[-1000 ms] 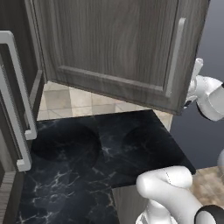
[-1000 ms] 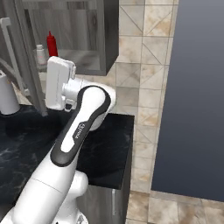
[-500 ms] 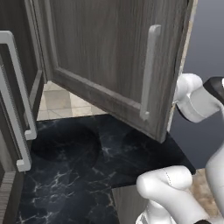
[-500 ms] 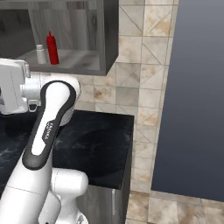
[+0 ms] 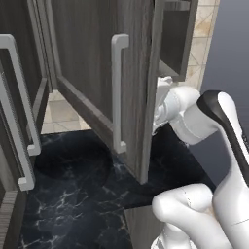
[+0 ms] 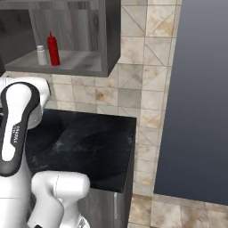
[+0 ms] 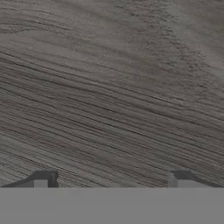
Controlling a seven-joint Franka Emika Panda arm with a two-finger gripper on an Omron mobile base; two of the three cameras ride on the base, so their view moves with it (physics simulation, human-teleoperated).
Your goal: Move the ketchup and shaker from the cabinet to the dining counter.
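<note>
We see the small stubby pale shaker (image 6: 42, 55) just left of the slim red ketchup bottle (image 6: 54, 49), both on the grey wood-grain cabinet's shelf (image 6: 67, 62), black marble tabletop (image 6: 89, 147) below

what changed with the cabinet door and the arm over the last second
The cabinet door swung further open, its handle sliding left across the left base view, with the arm pushing behind it. The tool stayed open, holding nothing. The ketchup and shaker stayed on the shelf.
</note>
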